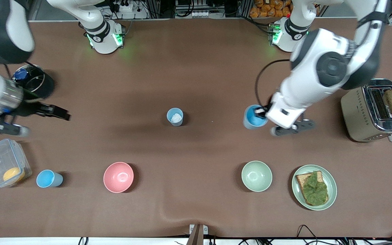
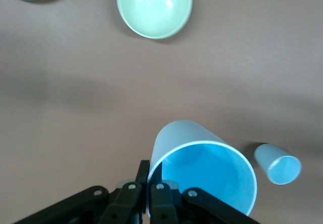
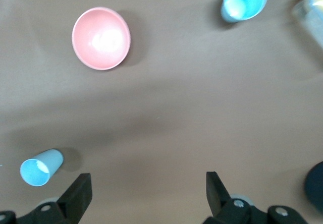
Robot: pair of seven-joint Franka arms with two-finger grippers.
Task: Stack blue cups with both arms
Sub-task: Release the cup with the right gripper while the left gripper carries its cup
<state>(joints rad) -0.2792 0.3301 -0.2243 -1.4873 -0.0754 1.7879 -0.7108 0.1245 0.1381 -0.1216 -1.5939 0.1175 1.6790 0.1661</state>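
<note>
Two grippers: one gripping, one free
left gripper (image 2: 147,191): clamped tight on rim of bright blue cup (image 1: 253,117)
right gripper (image 3: 146,193): jaws spread wide, holding nothing, over table (image 1: 196,85)

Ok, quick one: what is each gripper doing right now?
Left gripper: closed on the rim of a blue cup.
Right gripper: open, holding nothing, over the right arm's end of the table.
</note>
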